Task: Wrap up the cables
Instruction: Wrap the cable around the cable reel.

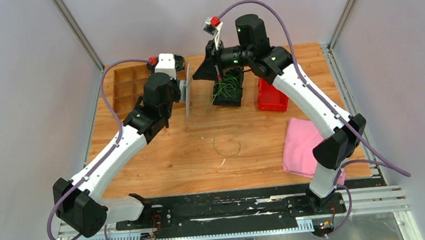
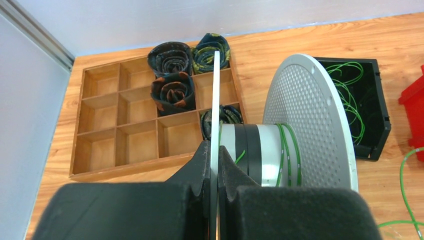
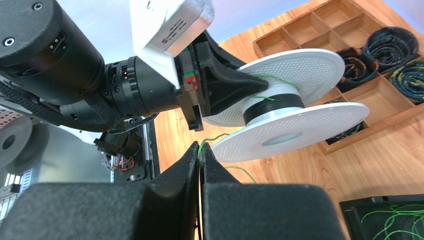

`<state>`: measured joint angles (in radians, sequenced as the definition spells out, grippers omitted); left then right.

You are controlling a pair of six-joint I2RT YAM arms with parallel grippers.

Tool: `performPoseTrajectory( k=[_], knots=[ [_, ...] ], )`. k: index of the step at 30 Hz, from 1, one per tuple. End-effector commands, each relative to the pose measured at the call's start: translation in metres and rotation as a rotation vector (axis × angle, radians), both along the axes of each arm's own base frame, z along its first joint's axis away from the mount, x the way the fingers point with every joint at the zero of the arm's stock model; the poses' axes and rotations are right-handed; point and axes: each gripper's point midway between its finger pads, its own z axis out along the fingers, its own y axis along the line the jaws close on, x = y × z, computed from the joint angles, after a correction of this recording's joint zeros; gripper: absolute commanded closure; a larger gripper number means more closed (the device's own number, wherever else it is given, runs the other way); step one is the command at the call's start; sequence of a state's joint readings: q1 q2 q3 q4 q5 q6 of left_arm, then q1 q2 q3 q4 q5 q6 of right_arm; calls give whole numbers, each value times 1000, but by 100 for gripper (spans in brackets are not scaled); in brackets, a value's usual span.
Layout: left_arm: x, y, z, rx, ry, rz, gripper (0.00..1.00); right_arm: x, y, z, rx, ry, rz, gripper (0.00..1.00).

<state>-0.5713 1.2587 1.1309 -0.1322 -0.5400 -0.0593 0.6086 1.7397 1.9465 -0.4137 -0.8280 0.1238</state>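
Observation:
My left gripper is shut on the thin near flange of the grey spool, which it holds on edge above the table. A few turns of green cable lie around the spool's hub. My right gripper is shut on a thin green cable right beside the spool's lower flange. In the top view it sits just right of the spool. More green cables curl in a black box. One olive loop lies on the table.
A wooden compartment tray with dark cord bundles stands at the back left. A red bin stands right of the black box. A pink cloth lies at the right front. The cell's walls close in the table's sides.

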Motion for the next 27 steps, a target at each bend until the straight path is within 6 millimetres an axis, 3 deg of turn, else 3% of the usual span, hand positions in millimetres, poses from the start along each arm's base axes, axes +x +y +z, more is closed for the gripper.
performPoseTrajectory(
  k=[1, 18, 27],
  knots=[
    [-4, -2, 23, -42, -75, -17, 100, 15, -9, 24, 35, -51, -41, 99],
    [-13, -30, 12, 2, -61, -162, 100, 51, -12, 24, 6, -132, -111, 99],
    [-26, -51, 7, 41, -54, -299, 100, 83, -23, 17, -56, -240, -186, 99]
  ],
)
